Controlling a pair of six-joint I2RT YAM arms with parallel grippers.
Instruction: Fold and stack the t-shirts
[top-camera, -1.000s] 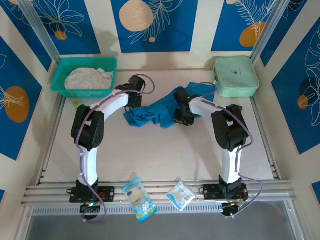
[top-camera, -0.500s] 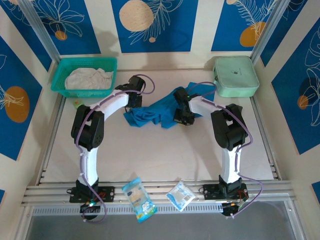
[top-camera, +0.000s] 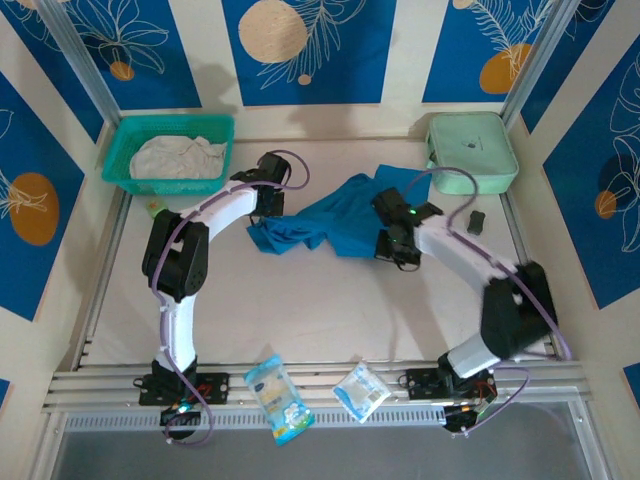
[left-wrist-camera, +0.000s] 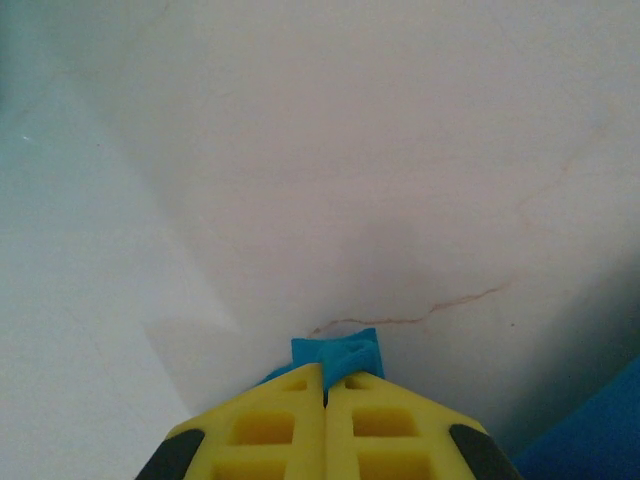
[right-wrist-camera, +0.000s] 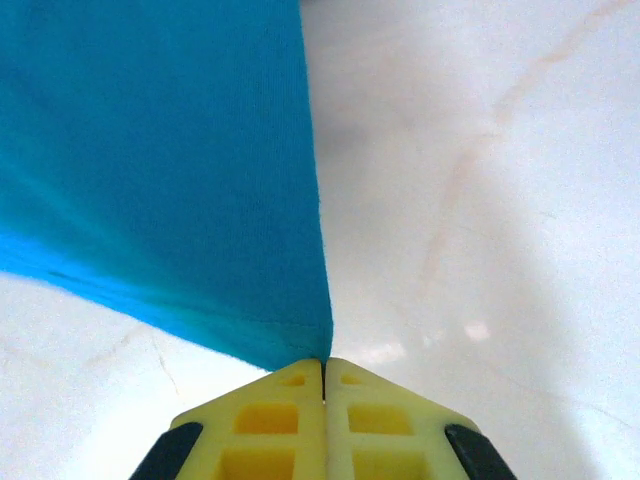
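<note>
Laundry waits at far left: a crumpled off-white cloth t-shirt (top-camera: 178, 157) in the teal plastic mesh basket (top-camera: 170, 119). The left fingers (left-wrist-camera: 318, 380) stay clamped shut on a corner of the teal-blue cloth t-shirt (top-camera: 335, 218) in the middle of the pale desk (top-camera: 300, 300). The right fingers (right-wrist-camera: 318, 372), partly open a second ago, have shut on its hem and swung rightward, spreading it flatter for folding.

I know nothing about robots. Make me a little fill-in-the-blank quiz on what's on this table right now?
The left gripper and the right gripper are both shut on the ___ t-shirt.
The white t-shirt lies inside the ___.
The mint-green case sits at the far ___ corner of the table.
Missing words: blue; basket; right.
</note>
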